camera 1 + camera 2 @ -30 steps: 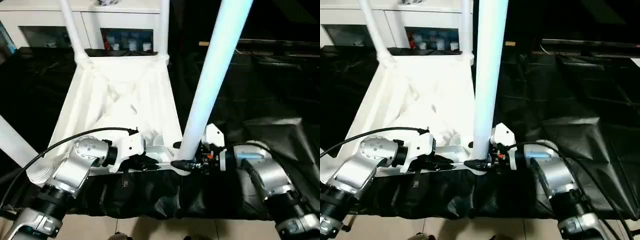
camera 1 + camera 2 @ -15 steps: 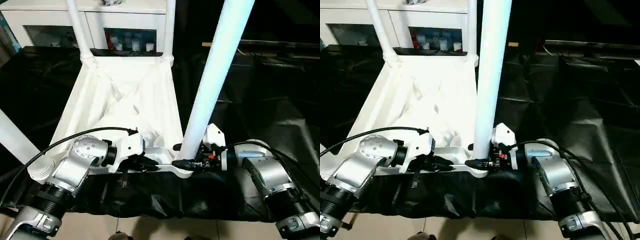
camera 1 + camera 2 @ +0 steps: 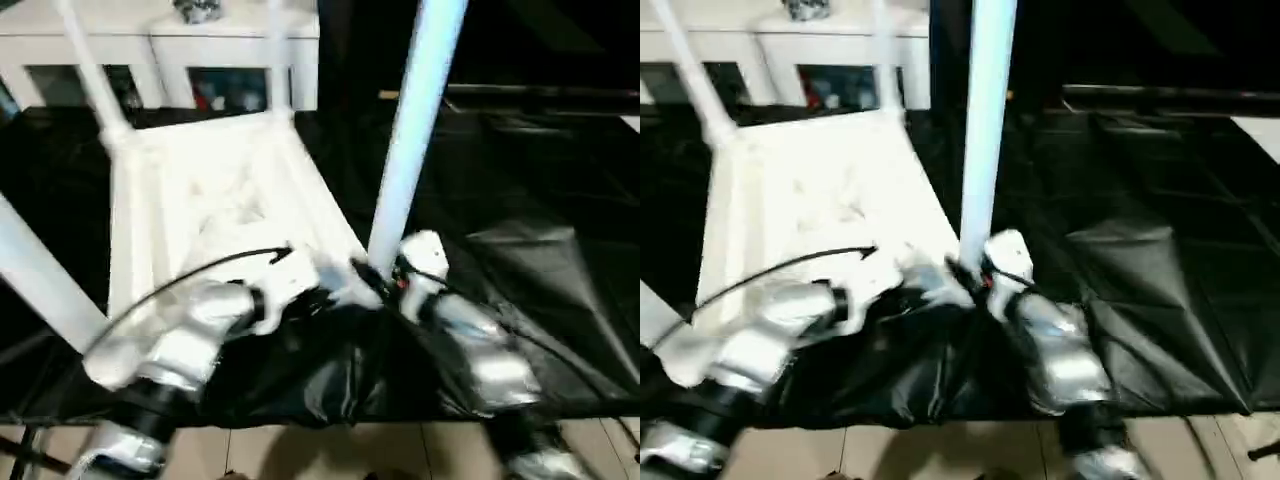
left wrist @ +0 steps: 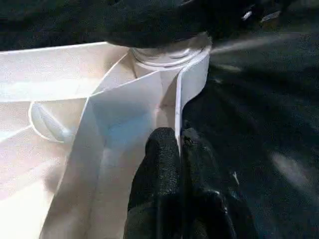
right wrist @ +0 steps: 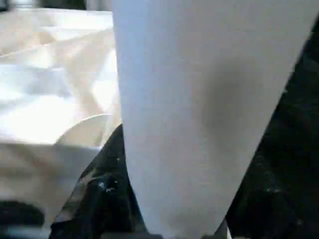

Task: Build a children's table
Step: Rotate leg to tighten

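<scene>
My left gripper (image 4: pixel 179 149) pinches the upturned white plastic children's table (image 3: pixel 200 190) by its rim; my right gripper (image 3: pixel 385 280) clasps its near round leg (image 3: pixel 410 130). A hurried twist could, I judge, cross-thread that leg.

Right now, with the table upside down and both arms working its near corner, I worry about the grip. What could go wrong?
1. The left gripper pinches only the table's thin rim; it could slip off.
2. The right gripper is at the foot of the near leg, which stands tall above it; a sideways pull might lever it in its socket.
3. The black sheet is wrinkled; the table may slide.
</scene>
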`<state>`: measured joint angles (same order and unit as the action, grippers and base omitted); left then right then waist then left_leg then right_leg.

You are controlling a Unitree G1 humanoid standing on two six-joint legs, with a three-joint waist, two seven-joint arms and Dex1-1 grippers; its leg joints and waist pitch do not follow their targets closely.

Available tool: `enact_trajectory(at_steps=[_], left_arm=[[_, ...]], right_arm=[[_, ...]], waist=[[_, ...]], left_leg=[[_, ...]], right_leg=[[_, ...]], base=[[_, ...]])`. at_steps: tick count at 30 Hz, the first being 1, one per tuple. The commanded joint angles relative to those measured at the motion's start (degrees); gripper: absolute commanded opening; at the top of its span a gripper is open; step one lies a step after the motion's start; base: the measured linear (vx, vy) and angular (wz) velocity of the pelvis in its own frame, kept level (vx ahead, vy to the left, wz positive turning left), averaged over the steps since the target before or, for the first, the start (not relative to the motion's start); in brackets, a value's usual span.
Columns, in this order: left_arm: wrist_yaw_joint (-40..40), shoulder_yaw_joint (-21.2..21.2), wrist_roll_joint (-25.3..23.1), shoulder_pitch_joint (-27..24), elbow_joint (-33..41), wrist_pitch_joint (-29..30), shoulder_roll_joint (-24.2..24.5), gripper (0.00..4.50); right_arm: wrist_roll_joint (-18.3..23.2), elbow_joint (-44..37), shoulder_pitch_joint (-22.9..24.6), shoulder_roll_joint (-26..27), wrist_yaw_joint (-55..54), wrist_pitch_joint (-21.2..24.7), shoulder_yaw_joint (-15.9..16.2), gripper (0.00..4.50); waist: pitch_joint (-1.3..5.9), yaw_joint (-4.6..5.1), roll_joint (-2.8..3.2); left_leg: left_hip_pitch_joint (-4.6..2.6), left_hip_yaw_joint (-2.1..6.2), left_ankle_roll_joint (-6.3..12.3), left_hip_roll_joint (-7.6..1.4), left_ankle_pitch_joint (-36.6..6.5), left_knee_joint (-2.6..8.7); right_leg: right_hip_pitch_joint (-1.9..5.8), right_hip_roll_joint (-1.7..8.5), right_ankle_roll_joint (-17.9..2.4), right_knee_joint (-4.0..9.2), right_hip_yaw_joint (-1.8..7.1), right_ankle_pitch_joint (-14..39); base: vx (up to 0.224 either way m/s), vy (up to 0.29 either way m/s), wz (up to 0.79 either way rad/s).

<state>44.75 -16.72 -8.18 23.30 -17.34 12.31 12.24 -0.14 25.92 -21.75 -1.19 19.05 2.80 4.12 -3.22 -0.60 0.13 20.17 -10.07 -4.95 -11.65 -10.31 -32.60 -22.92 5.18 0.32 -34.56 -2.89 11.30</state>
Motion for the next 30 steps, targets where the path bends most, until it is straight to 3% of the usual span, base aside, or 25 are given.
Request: enact_trajectory(at_steps=[1, 2, 3, 4, 9, 11, 14, 17, 19, 21, 25, 28, 30], left_arm=[[-1.19, -4.56, 0.92, 0.54, -0.54, -0.5, -3.79, 0.0], [-1.42, -5.15, 0.3, 0.67, -0.75, -0.97, -4.14, 0.0], [-1.63, -5.46, -0.14, 0.71, -0.9, -1.17, -4.27, 0.0], [-1.37, -5.66, -0.36, 0.64, -0.85, -1.54, -4.06, 0.0], [2.16, -5.04, 0.12, -0.69, 0.67, -2.97, -0.4, 0.0], [3.01, -4.78, 0.13, -1.04, 1.02, -3.28, 0.5, 0.0], [7.88, -4.31, 1.02, -2.33, 2.43, -3.39, 4.59, 0.0], [12.01, -4.1, 2.13, -2.92, 3.31, -3.85, 7.82, 0.0], [13.2, -4.02, 2.55, -2.94, 3.46, -3.79, 8.72, 0.0], [15.23, -3.79, 3.38, -2.74, 3.39, -4.14, 10.02, 0.0], [22.26, -3.62, 6.26, -2.11, 3.74, -3.64, 13.28, 0.0], [24.07, -3.77, 7.13, -1.27, 2.99, -4.15, 14.58, 0.0], [24.74, -3.85, 7.25, -0.86, 2.57, -4.33, 15.08, 0.0]], right_arm=[[-1.63, 3.06, 0.36, 3.02, -0.19, 2.22, 4.83, 1.95], [-0.59, 3.49, -0.18, 4.17, -0.25, 2.29, 4.39, 1.95], [0.21, 3.7, -0.49, 4.97, -0.08, 2.3, 3.96, 2.63], [1.19, 3.47, -0.55, 5.29, 0.68, 2.18, 3.35, 2.63], [3.04, 0.83, 0.37, 2.43, 6.35, 1.99, 2.13, 3.07], [2.62, 0.64, 0.46, 1.3, 7.24, 1.51, 2.45, 3.07], [2.95, 0.69, 0.31, -4.17, 13.35, 0.51, 2.58, 3.07], [4.38, 0.73, -0.19, -8.56, 20.2, 0.54, 2.21, 3.07], [5.01, 0.64, -0.39, -9.87, 22.66, 0.8, 2.13, 3.07], [5.79, 0.05, -0.52, -11.97, 27.17, 1.06, 2.6, 3.07], [7.75, -2.63, -0.17, -17.37, 40.82, 2.04, 6.29, 3.07], [8.66, -2.41, -0.76, -19.43, 46.56, 2.54, 8.23, 3.07], [8.88, -2.39, -1.04, -20.07, 48.83, 2.86, 9.11, 2.81]], waist=[[1.7, 0.07, -0.14], [1.9, 0.17, -0.15], [2.03, 0.19, 0.05], [2.05, 0.29, 0.05], [2.22, 0.17, 0.23], [2.27, 0.08, 0.21], [2.43, -0.04, 0.09], [2.85, -0.19, 0.24], [3.07, -0.2, 0.47], [3.1, -0.35, 0.31], [2.94, -0.8, 0.34], [2.65, -1.38, 0.24], [2.56, -1.54, 0.24]], left_leg=[[-0.11, 0.84, -1.02, -0.65, -23.94, 4.56], [-0.04, 0.83, -0.39, -0.6, -23.77, 4.54], [-0.09, 0.69, 0.3, -0.63, -23.27, 4.56], [0.26, 0.66, 0.72, -0.68, -22.24, 4.69], [0.43, 0.42, 1.2, -0.94, -20.83, 4.71], [0.46, 0.38, 1.53, -0.99, -20.59, 4.67], [0.76, 0.18, 2.21, -1.05, -16.92, 4.52], [0.78, -0.06, 3.2, -1.11, -13.36, 3.98], [1.07, -0.08, 4.73, -1.15, -8.11, 3.59], [0.78, -0.26, 5.56, -1.13, -7.13, 3.34], [0.53, -0.38, 6.74, -1.23, -8.9, 3.28], [0.2, -0.45, 5.43, -1.51, -11.65, 3.54], [0.09, -0.45, 4.53, -1.5, -12.6, 3.68]], right_leg=[[0.84, 2.07, -4.14, 6.57, 1.65, 32.26], [1.04, 2.05, -4.15, 6.57, 1.66, 30.89], [0.94, 2.01, -4.6, 6.56, 1.81, 29.07], [1.2, 1.96, -5.3, 6.4, 1.86, 26.79], [1.46, 1.87, -7.9, 5.79, 2.05, 20.45], [1.58, 1.87, -8.18, 5.75, 2.03, 20.1], [1.93, 2.01, -9.43, 5.38, 2.14, 17.05], [2.14, 1.91, -11.52, 4.7, 2.2, 10.68], [2.59, 1.63, -14.12, 3.64, 2.02, 1.06], [2.71, 1.55, -15.71, 3.38, 2.0, -2.04], [2.72, 1.56, -16.58, 3.38, 2.03, -1.01], [2.43, 1.74, -15.94, 3.84, 2.13, 4.63], [2.32, 1.62, -15.57, 3.97, 2.16, 6.82]], base=[[0.0, 0.0, 0.0], [0.0, 0.0, 0.0], [0.0, 0.0, 0.0], [0.0, 0.0, 0.0], [0.0, 0.0, 0.0], [0.0, 0.0, 0.0], [0.0, 0.0, 0.0], [0.0, 0.0, 0.0], [0.0, 0.0, 0.0], [0.0, 0.0, 0.0], [0.0, 0.0, 0.0], [0.0, 0.0, 0.0], [0.0, 0.0, 0.0]])
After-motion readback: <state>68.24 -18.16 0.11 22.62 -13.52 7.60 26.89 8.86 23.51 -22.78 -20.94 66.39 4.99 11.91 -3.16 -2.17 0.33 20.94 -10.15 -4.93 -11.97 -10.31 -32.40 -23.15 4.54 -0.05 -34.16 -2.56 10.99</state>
